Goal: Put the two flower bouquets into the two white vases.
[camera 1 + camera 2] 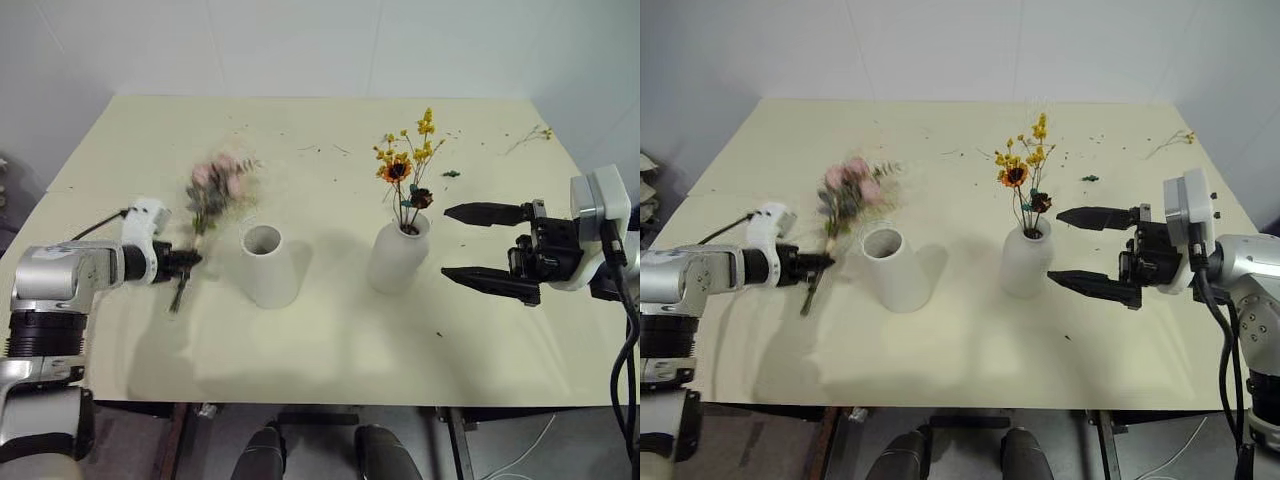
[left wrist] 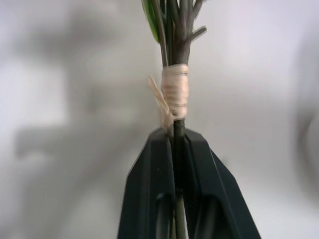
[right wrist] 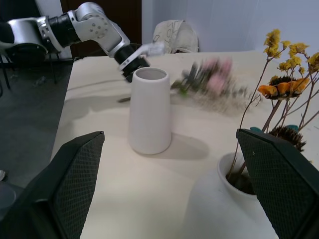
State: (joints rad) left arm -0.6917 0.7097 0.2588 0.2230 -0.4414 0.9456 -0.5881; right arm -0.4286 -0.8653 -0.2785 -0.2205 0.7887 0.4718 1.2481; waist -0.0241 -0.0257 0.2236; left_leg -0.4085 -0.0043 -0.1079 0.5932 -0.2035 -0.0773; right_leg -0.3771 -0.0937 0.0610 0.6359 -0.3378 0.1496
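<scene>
My left gripper (image 1: 186, 262) is shut on the stems of the pink rose bouquet (image 1: 216, 190), just below its twine binding (image 2: 175, 92), and holds it off the table left of the wide-mouthed white vase (image 1: 268, 265). That vase stands with nothing in it. The thin yellow-orange bouquet (image 1: 410, 165) stands in the rounded narrow-necked white vase (image 1: 398, 258). My right gripper (image 1: 490, 248) hangs open, level, just right of that vase, its fingers (image 3: 75, 184) spread wide with nothing between them.
The cream table (image 1: 330, 350) carries loose dried sprigs (image 1: 528, 138) at the far right corner and small bits of debris (image 1: 452, 174) behind the vases. A dark doorway and a chair show beyond the table in the right wrist view.
</scene>
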